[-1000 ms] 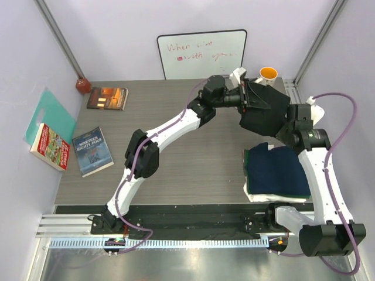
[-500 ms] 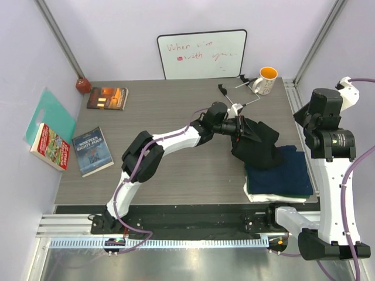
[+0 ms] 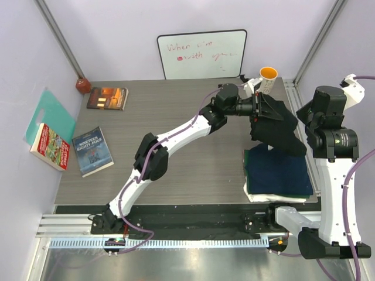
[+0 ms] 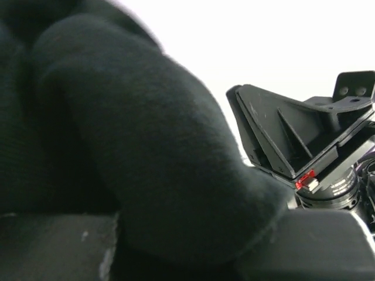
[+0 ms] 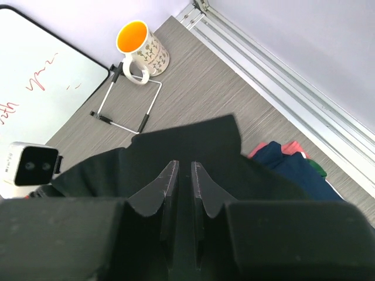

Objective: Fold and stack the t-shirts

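Note:
A black t-shirt [image 3: 278,129] hangs bunched from my left gripper [image 3: 258,108], which is shut on it near the table's back right. In the left wrist view the dark cloth [image 4: 146,146] bulges over the left gripper [image 4: 190,249] and hides the jaws. Below it lies the stack of folded t-shirts, navy [image 3: 278,172] on top, a green edge [image 3: 247,175] under it, white [image 3: 258,196] at the bottom. My right gripper [image 5: 183,167] hovers above the black t-shirt [image 5: 193,140], its jaws a narrow gap apart with nothing between them. The navy t-shirt [image 5: 293,170] shows beside it.
An orange-lined mug [image 3: 268,79] and a whiteboard [image 3: 202,54] stand at the back right, close to the held cloth. Books lie at the back left [image 3: 108,98], the left [image 3: 92,151] and off the table's left edge [image 3: 50,146]. The right arm's wrist [image 3: 328,114] stands raised.
The right arm has lifted away from the black t-shirt and stays raised. The left gripper swung the shirt down toward the stack, then back up toward the mug.

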